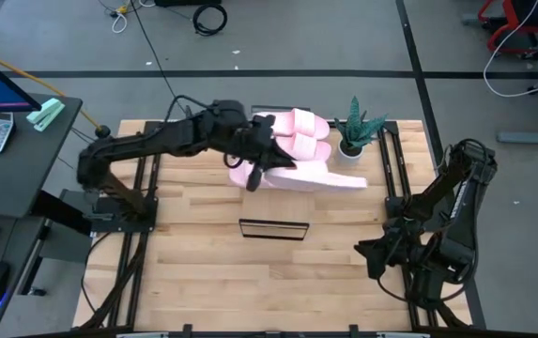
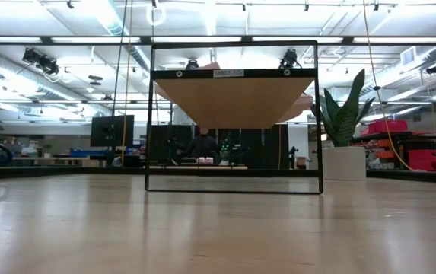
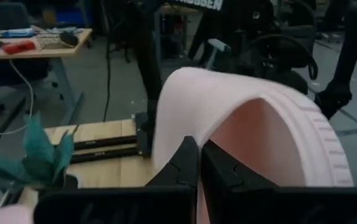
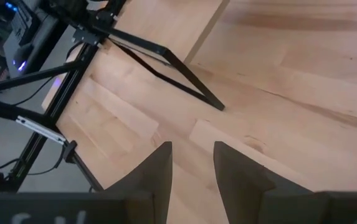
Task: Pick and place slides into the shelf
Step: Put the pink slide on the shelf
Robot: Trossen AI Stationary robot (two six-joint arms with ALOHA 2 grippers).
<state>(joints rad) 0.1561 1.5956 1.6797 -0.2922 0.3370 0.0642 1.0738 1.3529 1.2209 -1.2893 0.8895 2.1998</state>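
Left tool [image 3: 198,163] clenched on a pink slide [image 3: 240,118], just beside the potted plant [image 1: 356,131]. Right tool [image 4: 190,163] parted, grasping nothing, well apart from the plant, over bare tabletop [image 1: 203,272].

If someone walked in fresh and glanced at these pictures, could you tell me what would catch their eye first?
Most likely the heap of pale pink slides at the far middle of the table, beside a small potted plant. The left claw reaches into that heap, shut on one slide's strap. Nearer, the black-framed shelf stands mid-table, while the right claw waits open at the table's right edge.
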